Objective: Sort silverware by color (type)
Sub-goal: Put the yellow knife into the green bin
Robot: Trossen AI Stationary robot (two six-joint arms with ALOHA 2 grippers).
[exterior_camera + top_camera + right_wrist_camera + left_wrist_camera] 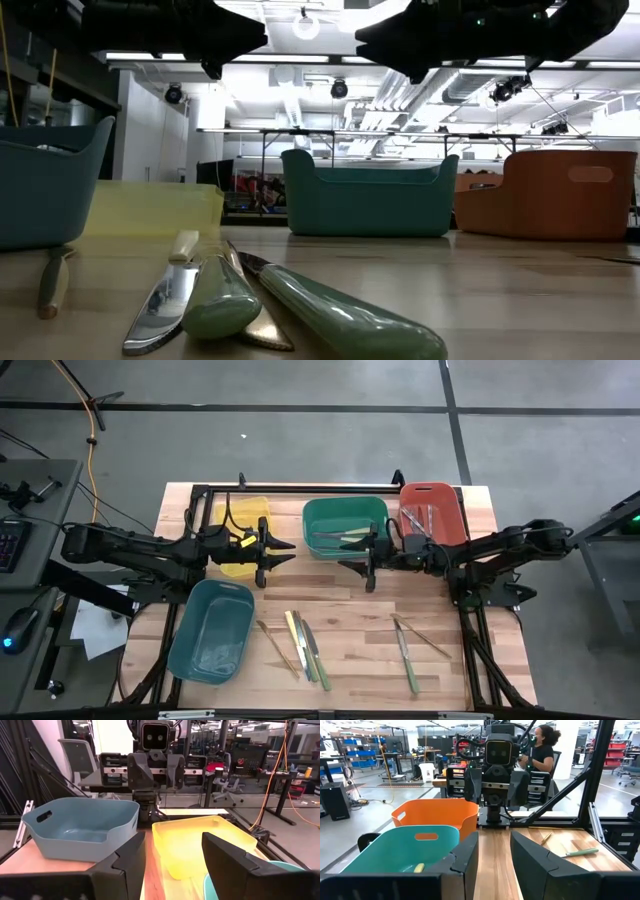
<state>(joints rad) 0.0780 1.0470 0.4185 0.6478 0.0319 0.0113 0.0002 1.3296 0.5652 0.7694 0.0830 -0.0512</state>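
Loose silverware lies flat on the wooden table near its front edge. One cluster point(300, 645) has a wooden, a yellow and green handles. A second pair point(410, 650) has a green and a wooden handle. The low view shows the green handles point(330, 315) close up. More pieces lie in the green bin point(345, 525) and the red bin point(432, 510). My left gripper point(289, 552) and my right gripper point(346, 553) face each other level above the table's middle, both open and empty. Their gaps show in the wrist views point(494, 845) point(173, 842).
A yellow bin point(243, 535) stands under the left arm at the far left. A light-blue bin point(212, 630) stands near the front left. A black frame runs round the table's far and right sides point(470, 630). A person point(540, 750) sits beyond the table.
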